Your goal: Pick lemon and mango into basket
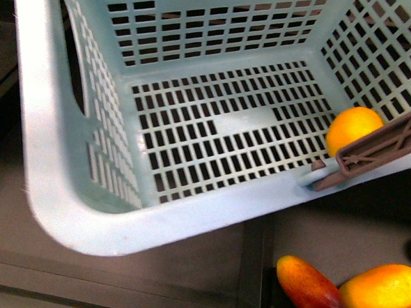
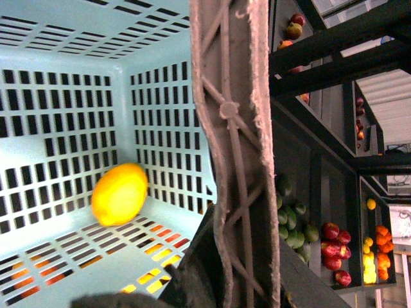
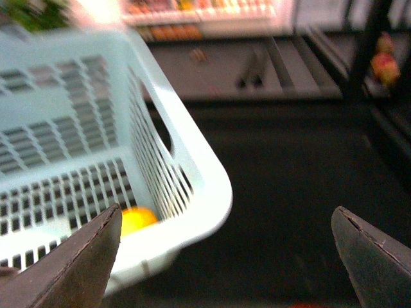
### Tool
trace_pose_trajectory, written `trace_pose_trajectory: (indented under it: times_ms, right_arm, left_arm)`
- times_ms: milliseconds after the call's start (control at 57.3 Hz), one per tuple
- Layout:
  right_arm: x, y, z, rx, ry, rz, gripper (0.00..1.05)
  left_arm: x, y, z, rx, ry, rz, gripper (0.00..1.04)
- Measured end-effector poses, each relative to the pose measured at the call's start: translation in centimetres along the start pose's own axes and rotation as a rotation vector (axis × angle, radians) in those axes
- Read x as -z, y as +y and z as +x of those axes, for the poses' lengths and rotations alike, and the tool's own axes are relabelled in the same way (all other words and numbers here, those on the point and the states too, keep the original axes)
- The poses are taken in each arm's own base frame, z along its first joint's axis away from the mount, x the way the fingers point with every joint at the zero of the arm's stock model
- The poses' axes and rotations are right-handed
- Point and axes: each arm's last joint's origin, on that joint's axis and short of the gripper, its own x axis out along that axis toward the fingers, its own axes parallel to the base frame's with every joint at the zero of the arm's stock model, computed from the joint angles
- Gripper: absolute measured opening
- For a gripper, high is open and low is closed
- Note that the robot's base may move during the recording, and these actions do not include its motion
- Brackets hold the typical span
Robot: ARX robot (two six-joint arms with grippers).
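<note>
Right wrist view: right gripper (image 3: pixel 226 208) fingers wide apart, one lemon (image 3: pixel 137 219) in one basket (image 3: pixel 215 186) ahead; one mango (image 1: pixel 314 290) outside; left gripper (image 2: pixel 186 285) state unclear.

The dark counter (image 1: pixel 199 262) is split by a raised divider (image 1: pixel 254 269) — in the compartment to its right lies the mango (image 1: pixel 313 291), touching a yellow-orange mango (image 1: pixel 381 290) — more fruit is cut off at the picture's edge.

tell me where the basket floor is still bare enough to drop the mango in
The basket floor is bare from the left wall across the middle to the far wall. The only crowded spot is the near right corner, where the lemon sits by the brown handle.
</note>
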Motion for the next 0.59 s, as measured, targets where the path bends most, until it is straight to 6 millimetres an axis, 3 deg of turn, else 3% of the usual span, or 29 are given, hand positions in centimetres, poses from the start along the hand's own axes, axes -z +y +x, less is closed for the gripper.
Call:
trace_pose_trajectory:
  times_ms: [122, 262, 401, 471, 541, 593]
  right_arm:
    - [0.1, -1.3, 1.4, 0.167, 0.23, 0.115, 0.96]
    - [-1.1, -3.2, 4.1, 0.275, 0.248, 0.271, 0.96]
    - [-1.8, -6.0, 8.5, 0.416, 0.272, 0.44, 0.96]
    - [-0.8, -7.4, 11.6, 0.484, 0.323, 0.514, 0.96]
    - [1.6, -8.8, 15.1, 0.563, 0.401, 0.587, 0.96]
    - [2.7, -9.2, 16.1, 0.587, 0.431, 0.617, 0.96]
  left_arm:
    - [0.2, -0.1, 0.0, 0.009, 0.015, -0.002, 0.07]
    - [0.2, -0.1, 0.0, 0.004, 0.006, -0.006, 0.07]
    - [0.0, 0.0, 0.0, -0.003, -0.006, -0.006, 0.07]
    - [0.0, 0.0, 0.0, -0.004, -0.008, -0.003, 0.07]
    - [0.0, 0.0, 0.0, 0.001, 0.0, -0.003, 0.07]
    - [0.0, 0.0, 0.0, 0.002, 0.003, -0.004, 0.07]
